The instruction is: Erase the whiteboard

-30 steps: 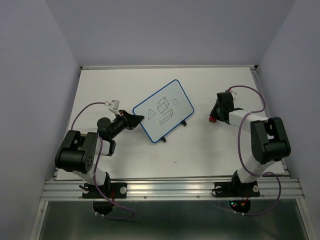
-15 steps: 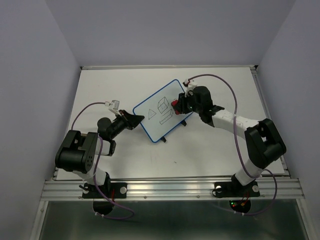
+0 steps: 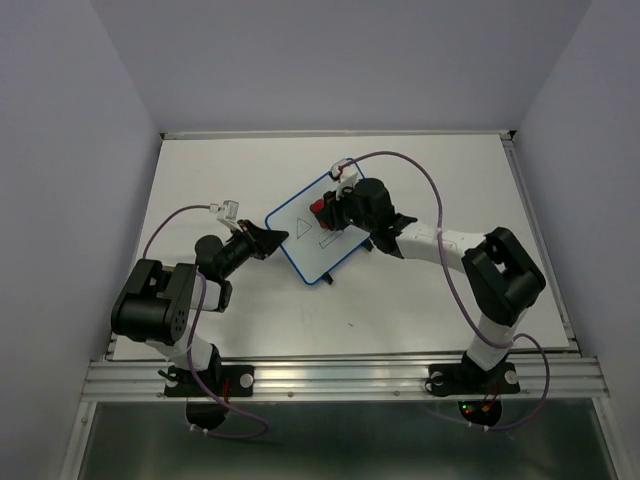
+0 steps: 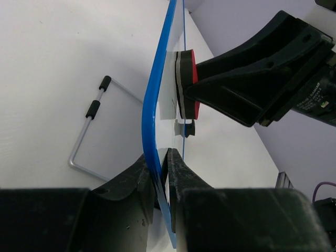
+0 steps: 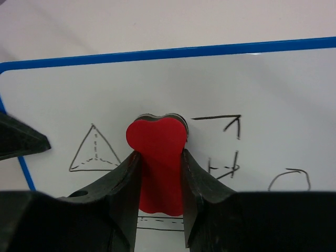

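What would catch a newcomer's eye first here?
The red heart-shaped eraser, pinched in the right gripper, presses flat against the middle of the blue-rimmed whiteboard, among black drawn shapes. At the board's near-left edge, the left gripper clamps its rim.

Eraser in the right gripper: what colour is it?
The eraser is red, clearest in the right wrist view.
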`<state>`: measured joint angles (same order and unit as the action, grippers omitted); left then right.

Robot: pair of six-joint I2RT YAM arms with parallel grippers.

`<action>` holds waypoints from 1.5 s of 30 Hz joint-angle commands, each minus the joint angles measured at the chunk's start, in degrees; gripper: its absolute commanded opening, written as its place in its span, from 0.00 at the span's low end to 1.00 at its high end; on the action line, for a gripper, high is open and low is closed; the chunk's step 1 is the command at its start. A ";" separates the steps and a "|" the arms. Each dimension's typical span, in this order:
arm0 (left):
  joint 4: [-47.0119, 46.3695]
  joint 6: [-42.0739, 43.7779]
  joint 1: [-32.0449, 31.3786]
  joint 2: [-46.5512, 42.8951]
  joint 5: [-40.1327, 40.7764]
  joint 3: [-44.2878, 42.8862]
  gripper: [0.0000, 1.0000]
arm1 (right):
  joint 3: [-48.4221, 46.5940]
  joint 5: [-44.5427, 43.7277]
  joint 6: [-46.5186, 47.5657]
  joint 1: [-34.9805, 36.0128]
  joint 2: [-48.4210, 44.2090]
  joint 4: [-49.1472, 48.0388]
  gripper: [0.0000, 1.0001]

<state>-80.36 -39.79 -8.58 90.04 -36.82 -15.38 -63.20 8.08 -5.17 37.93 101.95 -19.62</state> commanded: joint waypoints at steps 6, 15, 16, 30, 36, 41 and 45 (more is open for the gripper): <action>-10.52 5.78 -0.74 1.28 1.84 1.58 0.00 | 6.07 2.57 1.66 4.52 0.88 -8.94 0.01; -11.14 5.60 -0.65 1.19 2.19 2.19 0.00 | 8.53 -20.99 -0.45 2.86 -1.58 -14.92 0.01; -11.14 5.60 -0.65 1.10 2.36 2.28 0.00 | 8.71 -21.87 -0.72 2.15 -1.75 -15.19 0.01; -11.75 5.69 -0.65 0.93 2.63 2.54 0.00 | 7.92 -4.59 2.52 -3.32 -0.62 -15.02 0.01; -11.75 5.78 -0.65 0.93 2.63 2.54 0.00 | 6.86 1.23 3.77 2.23 1.23 -14.39 0.01; -11.67 5.78 -0.65 1.10 2.45 2.37 0.00 | 7.39 3.51 4.47 10.13 1.93 -14.22 0.01; -11.40 5.78 -0.65 0.93 2.45 2.37 0.00 | 7.83 1.60 6.31 13.30 2.37 -14.75 0.01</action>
<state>-81.58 -39.94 -8.93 90.17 -35.57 -14.55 -54.94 6.85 -0.45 48.47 102.56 -34.13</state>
